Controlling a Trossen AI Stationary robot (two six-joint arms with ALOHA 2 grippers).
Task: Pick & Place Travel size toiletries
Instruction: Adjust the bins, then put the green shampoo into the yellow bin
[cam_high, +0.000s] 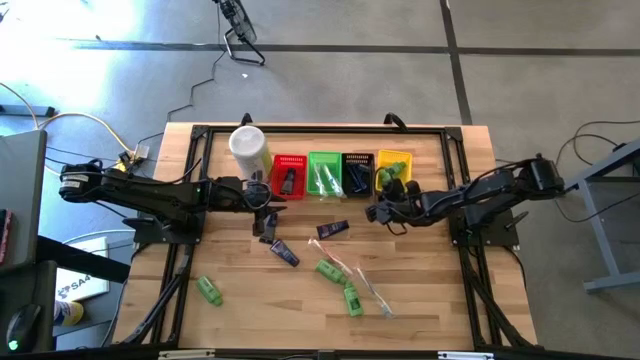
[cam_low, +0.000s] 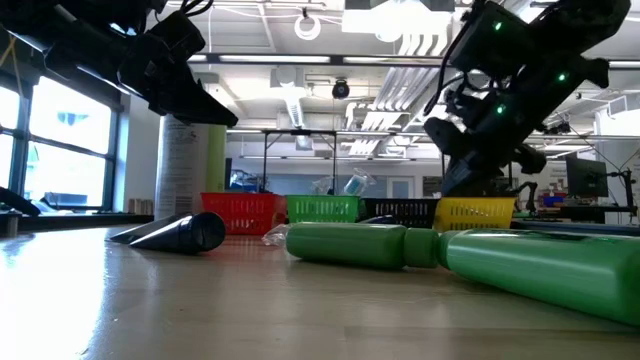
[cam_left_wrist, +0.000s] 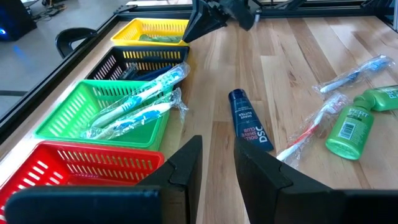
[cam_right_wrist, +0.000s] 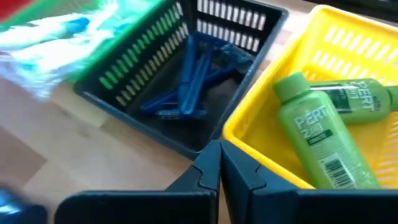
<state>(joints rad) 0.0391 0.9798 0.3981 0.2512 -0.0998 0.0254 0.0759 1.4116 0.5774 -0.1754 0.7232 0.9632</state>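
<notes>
Green bottles (cam_low: 470, 252) lie nearest the low lens, more toiletries scattered mid-table. My right gripper (cam_right_wrist: 219, 163), clenched empty, hovers at the yellow basket (cam_right_wrist: 348, 31), where two bottles (cam_right_wrist: 317, 134) already rest; swinging away low could clip its rim. My left gripper (cam_left_wrist: 216, 163), parted slightly and holding nothing, reaches beside the red basket (cam_left_wrist: 68, 171), facing a navy tube (cam_left_wrist: 249, 118)

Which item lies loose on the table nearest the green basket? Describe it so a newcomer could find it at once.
Find the row of four baskets at the table's far edge and pick the green basket, second from the white canister. Just in front of it a dark tube lies flat on the bare wood. It is the navy tube with white lettering nearest that basket; the other loose items beside it are another navy tube, green bottles and clear-wrapped toothbrushes.
</notes>
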